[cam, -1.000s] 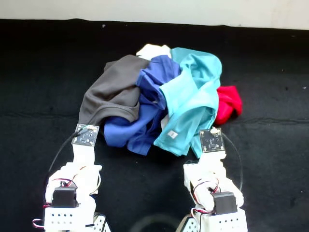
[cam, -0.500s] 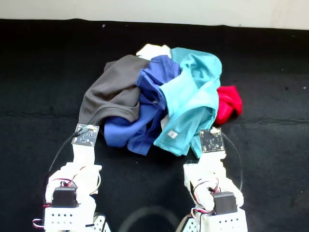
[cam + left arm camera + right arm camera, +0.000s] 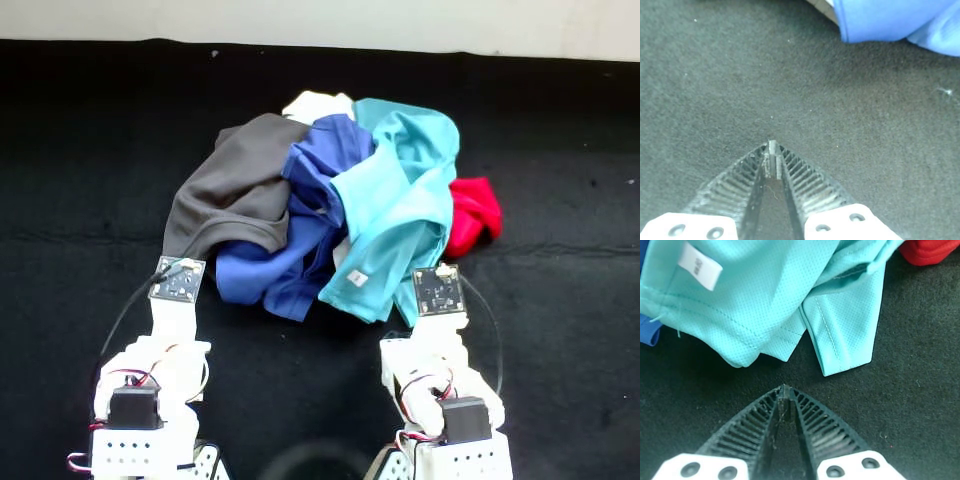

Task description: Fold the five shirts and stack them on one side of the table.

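Five shirts lie in one crumpled heap in the middle of the black table, one of each colour. I take the blue shirt at the heart of the heap as my mark.

- One grey shirt is draped over the blue shirt's left side, touching it.
- One turquoise shirt lies across the blue shirt's right side and overlaps it. A single white label shows on its near hem.
- One white shirt peeks out from behind the blue shirt at the far edge of the heap.
- One red shirt is bunched furthest right of the blue shirt, against the turquoise one's outer edge.

Two arms stand at the near side of the table. The left arm sits just short of the blue shirt's near left corner, under the grey hem. The right arm sits off the blue shirt's near right, at the turquoise hem.

There are two claws, and both have their tips pressed together with nothing between them. The left claw is over bare table, with the blue shirt's edge a little ahead of it. The right claw is over bare table too, further right of the blue shirt and just shy of two turquoise hem corners.
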Controlling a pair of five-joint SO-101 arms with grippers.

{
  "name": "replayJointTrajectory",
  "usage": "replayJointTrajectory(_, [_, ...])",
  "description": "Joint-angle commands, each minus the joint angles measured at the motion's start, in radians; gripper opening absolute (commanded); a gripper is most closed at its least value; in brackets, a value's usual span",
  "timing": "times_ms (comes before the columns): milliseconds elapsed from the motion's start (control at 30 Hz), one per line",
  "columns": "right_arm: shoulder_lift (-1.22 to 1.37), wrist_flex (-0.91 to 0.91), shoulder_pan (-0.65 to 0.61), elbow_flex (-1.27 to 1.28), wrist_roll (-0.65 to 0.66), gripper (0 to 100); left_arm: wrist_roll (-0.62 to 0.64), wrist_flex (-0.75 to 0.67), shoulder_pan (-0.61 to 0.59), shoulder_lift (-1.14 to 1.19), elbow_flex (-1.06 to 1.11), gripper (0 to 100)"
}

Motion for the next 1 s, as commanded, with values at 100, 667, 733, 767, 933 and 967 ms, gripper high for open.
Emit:
replayJointTrajectory(100, [-0.002,0.010,-0.002,0.151,-0.008,0.9,-0.005,-0.129,0.008,-0.004,0.012,1])
replayJointTrajectory(667, [-0.002,0.010,-0.002,0.151,-0.008,0.9,-0.008,-0.250,0.044,-0.004,-0.041,2])
replayJointTrajectory(733, [-0.002,0.010,-0.002,0.151,-0.008,0.9,-0.008,-0.195,0.044,-0.004,-0.117,6])
replayJointTrajectory(767, [-0.002,0.010,-0.002,0.151,-0.008,0.9,-0.008,-0.166,0.044,-0.002,-0.163,10])
replayJointTrajectory(933, [-0.002,0.010,-0.002,0.151,-0.008,0.9,-0.015,-0.130,0.004,-0.002,-0.358,24])
replayJointTrajectory(967, [-0.002,0.010,-0.002,0.151,-0.008,0.9,-0.046,-0.146,-0.021,-0.002,-0.383,25])
